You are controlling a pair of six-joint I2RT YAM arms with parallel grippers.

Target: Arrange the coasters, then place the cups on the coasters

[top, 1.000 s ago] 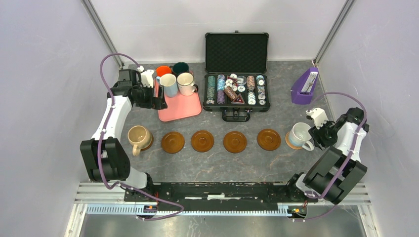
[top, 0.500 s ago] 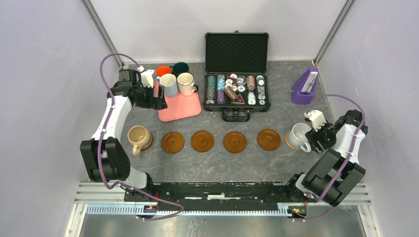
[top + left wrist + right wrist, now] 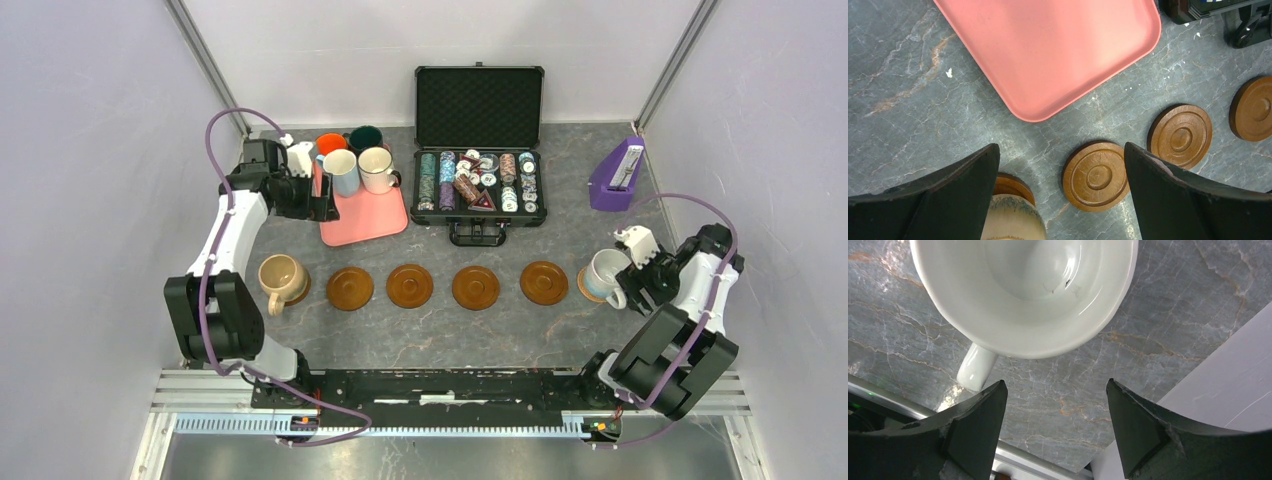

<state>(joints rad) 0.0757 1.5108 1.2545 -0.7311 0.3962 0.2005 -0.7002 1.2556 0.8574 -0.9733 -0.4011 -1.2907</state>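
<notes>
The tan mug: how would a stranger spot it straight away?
Find the pink tray at the back left of the table. In front of it runs a row of brown coasters; the tan mug stands at its left end. Only the white mug at the right end also stands in the row; this one is beige.

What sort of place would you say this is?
Probably a robot lab test cell: a grey marbled tabletop walled by plain lilac panels, two white-and-black arms bolted to a metal rail, and staged props like the open black poker-chip case.
</notes>
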